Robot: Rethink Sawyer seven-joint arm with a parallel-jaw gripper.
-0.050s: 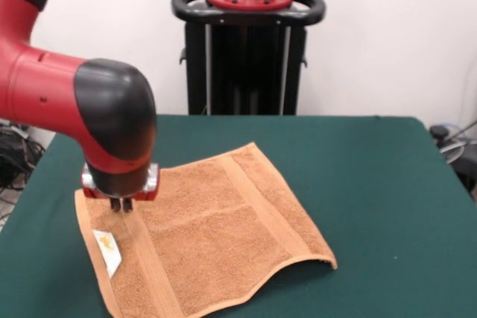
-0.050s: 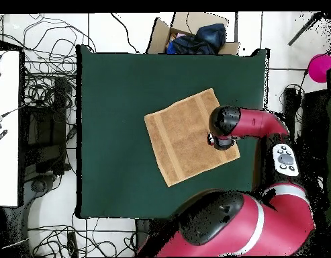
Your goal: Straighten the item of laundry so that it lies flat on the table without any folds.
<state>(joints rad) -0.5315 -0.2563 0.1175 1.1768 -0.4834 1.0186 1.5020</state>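
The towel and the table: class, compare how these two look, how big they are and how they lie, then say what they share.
Colour: the towel is orange-tan with woven bands and a white tag; the table is plain dark green.
Size: the towel covers only a small part of the table, which is far larger.
Pose: the towel lies askew to the table's edges, and one edge bows up slightly, while the table top is flat.
Both are rectangular.

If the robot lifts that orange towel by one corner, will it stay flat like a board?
Probably not. The towel looks like soft terry, and its front edge already ripples off the table, so it would likely droop. It also looks thin, so probably light.
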